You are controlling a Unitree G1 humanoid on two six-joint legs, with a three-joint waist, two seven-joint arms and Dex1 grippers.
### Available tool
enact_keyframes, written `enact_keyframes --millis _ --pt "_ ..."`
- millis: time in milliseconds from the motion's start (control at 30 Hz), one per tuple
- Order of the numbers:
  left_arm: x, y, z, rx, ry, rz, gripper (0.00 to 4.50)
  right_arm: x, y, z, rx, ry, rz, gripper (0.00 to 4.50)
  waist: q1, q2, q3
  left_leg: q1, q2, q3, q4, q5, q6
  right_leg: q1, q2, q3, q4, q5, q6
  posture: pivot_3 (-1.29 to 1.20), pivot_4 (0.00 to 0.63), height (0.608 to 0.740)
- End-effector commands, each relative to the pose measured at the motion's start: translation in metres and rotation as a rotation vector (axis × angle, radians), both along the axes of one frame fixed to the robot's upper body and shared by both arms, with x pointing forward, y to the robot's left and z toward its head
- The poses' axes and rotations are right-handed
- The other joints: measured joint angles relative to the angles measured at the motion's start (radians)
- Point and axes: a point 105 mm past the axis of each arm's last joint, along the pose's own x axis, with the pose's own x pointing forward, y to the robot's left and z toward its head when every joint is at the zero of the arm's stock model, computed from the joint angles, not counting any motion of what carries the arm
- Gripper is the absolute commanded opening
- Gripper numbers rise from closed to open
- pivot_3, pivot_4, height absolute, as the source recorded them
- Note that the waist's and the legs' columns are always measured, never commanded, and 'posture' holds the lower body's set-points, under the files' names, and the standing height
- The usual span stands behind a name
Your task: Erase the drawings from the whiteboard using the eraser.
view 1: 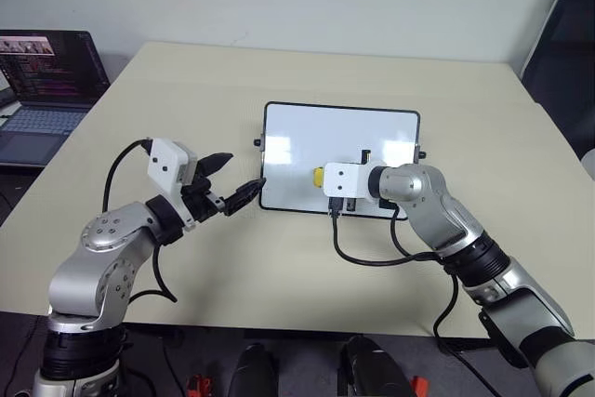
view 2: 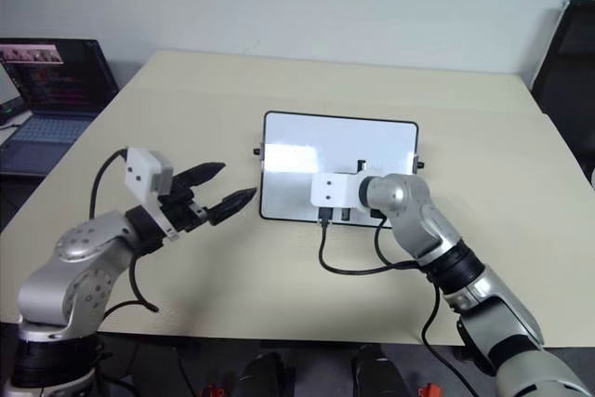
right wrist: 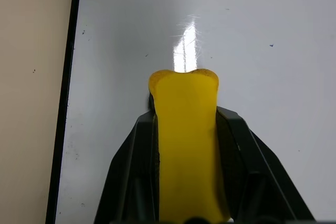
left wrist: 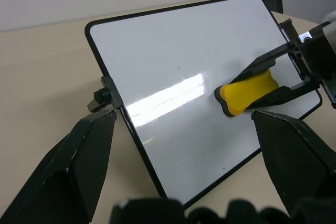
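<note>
1. Right gripper [left wrist: 265,88] clamps the yellow eraser [right wrist: 186,145], pressed on the whiteboard [view 1: 307,127] near its near edge.
2. Left gripper [view 1: 232,181] spread wide, just left of the whiteboard.
3. Laptop [view 1: 42,90] far left.

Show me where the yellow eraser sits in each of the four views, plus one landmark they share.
Left eye view: eraser on the whiteboard, lower middle, at the right gripper.
Right eye view: I cannot make it out; the right gripper's white mount covers that spot.
Left wrist view: eraser between the right gripper's jaws, over the board.
Right wrist view: eraser centred, clamped between the jaws.
Shared landmark: the whiteboard's black frame.
</note>
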Motion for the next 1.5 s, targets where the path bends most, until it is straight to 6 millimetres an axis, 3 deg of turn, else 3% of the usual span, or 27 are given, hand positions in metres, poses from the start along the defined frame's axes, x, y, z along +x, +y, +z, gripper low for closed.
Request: enact_keyframes --millis 33,133,300,400,500,567,700,800,933,1033,1100,1167,1267,1333,1433,1500 --pt "-0.002 0.001 0.008 0.0 -0.047 -0.007 4.5 0.024 -0.009 0.024 0.049 -0.135 -0.103 1.13 -0.002 0.0 0.0 0.0 0.0 0.0 0.001 0.0 0.0 -0.001 0.0 0.0 0.0 0.001 0.0 0.0 0.15 0.74" --pt "-0.002 0.001 0.005 0.001 -0.04 -0.013 4.5 0.029 0.001 0.038 0.092 -0.192 -0.08 1.12 -0.002 0.0 0.0 0.0 0.0 0.0 0.001 0.0 0.0 -0.002 0.0 0.001 0.0 0.001 -0.001 0.0 0.15 0.74" --pt "-0.003 -0.001 0.004 -0.001 -0.039 -0.024 4.5 0.026 0.022 0.036 0.117 -0.175 -0.023 1.12 -0.002 0.0 0.0 0.0 0.0 0.0 0.0 0.0 0.0 0.0 0.0 0.0 0.0 0.001 -0.001 0.0 0.15 0.74" --pt "-0.004 -0.002 0.005 -0.001 -0.04 -0.026 4.5 0.016 0.035 0.019 0.076 -0.086 0.042 1.12 -0.001 0.0 0.0 -0.002 0.001 0.0 -0.004 0.0 0.0 0.0 0.0 0.0 0.0 0.001 0.0 0.0 0.15 0.74" --pt "-0.005 -0.001 0.008 0.001 -0.044 -0.026 4.5 0.006 0.03 -0.003 0.0 0.016 0.079 1.12 -0.001 0.0 0.0 -0.002 0.001 0.0 -0.004 -0.001 -0.002 0.0 0.0 -0.001 0.0 0.001 0.0 0.0 0.15 0.74" --pt "-0.004 0.0 0.008 0.003 -0.045 -0.023 4.5 0.012 0.026 0.003 0.006 -0.026 0.051 1.12 -0.001 0.001 0.001 -0.002 0.001 0.0 -0.004 -0.002 -0.003 0.0 0.0 -0.001 0.0 -0.002 0.003 0.0 0.15 0.74" --pt "-0.002 0.002 0.006 0.003 -0.044 -0.022 4.5 0.036 0.023 0.044 0.128 -0.222 -0.054 1.12 0.0 0.001 0.001 -0.001 0.001 0.0 -0.002 -0.002 -0.003 0.0 0.0 -0.001 0.001 -0.003 -0.001 0.0 0.15 0.74" --pt "-0.001 0.002 0.004 0.002 -0.042 -0.025 4.5 0.037 0.028 0.048 0.149 -0.239 -0.036 1.12 0.001 0.001 0.001 -0.001 0.0 0.0 0.0 -0.001 -0.002 0.0 0.0 -0.001 0.001 -0.002 -0.001 0.0 0.15 0.74" --pt "0.0 0.006 0.0 0.0 -0.04 -0.026 4.5 0.015 0.04 0.009 0.042 -0.083 0.091 1.12 -0.001 0.001 0.001 -0.001 0.0 0.0 -0.001 -0.002 -0.002 0.001 0.0 0.0 0.0 -0.002 0.0 0.0 0.15 0.74" --pt "0.001 0.011 -0.005 0.0 -0.038 -0.028 4.5 0.001 0.037 -0.011 -0.024 0.002 0.139 1.12 0.0 0.001 0.001 -0.001 0.001 0.0 -0.004 -0.002 -0.002 0.0 0.0 -0.001 0.001 -0.004 0.0 0.0 0.15 0.74" --pt "0.001 0.013 -0.007 0.001 -0.039 -0.029 4.5 0.0 0.033 -0.012 -0.032 0.004 0.131 1.12 0.001 0.001 0.001 -0.001 0.001 0.0 -0.005 -0.002 -0.003 0.0 0.0 -0.002 0.001 -0.003 0.003 0.0 0.15 0.74" --pt "0.001 0.014 -0.008 0.001 -0.04 -0.032 4.5 0.008 0.028 -0.005 -0.009 -0.033 0.082 1.12 0.002 0.001 0.001 -0.001 0.001 0.0 -0.005 -0.002 -0.003 0.0 0.0 -0.002 0.001 -0.003 0.002 0.0 0.15 0.74" --pt "0.002 0.016 -0.01 0.002 -0.041 -0.038 4.5 0.034 0.011 0.029 0.096 -0.187 -0.076 1.12 0.003 0.001 0.001 -0.001 0.001 0.0 -0.003 -0.002 -0.003 0.0 0.0 -0.002 0.001 -0.005 -0.001 0.0 0.15 0.74" --pt "0.002 0.016 -0.011 0.003 -0.041 -0.041 4.5 0.041 0.003 0.038 0.117 -0.23 -0.112 1.12 0.003 0.001 0.001 -0.001 0.0 0.0 -0.001 -0.002 -0.003 0.0 0.0 -0.002 0.002 -0.004 -0.001 0.0 0.15 0.74" --pt "0.003 0.018 -0.012 0.004 -0.041 -0.045 4.5 0.043 -0.002 0.037 0.107 -0.223 -0.125 1.12 0.004 0.001 0.001 -0.001 0.0 0.0 0.001 -0.002 -0.003 -0.001 -0.001 -0.002 0.001 -0.003 -0.001 0.0 0.15 0.74" --pt "0.003 0.018 -0.013 0.004 -0.043 -0.05 4.5 0.036 -0.001 0.023 0.074 -0.147 -0.09 1.12 0.001 0.001 0.001 0.0 0.0 0.0 0.001 -0.002 -0.003 0.0 -0.001 -0.001 0.0 -0.003 -0.001 0.0 0.15 0.74"
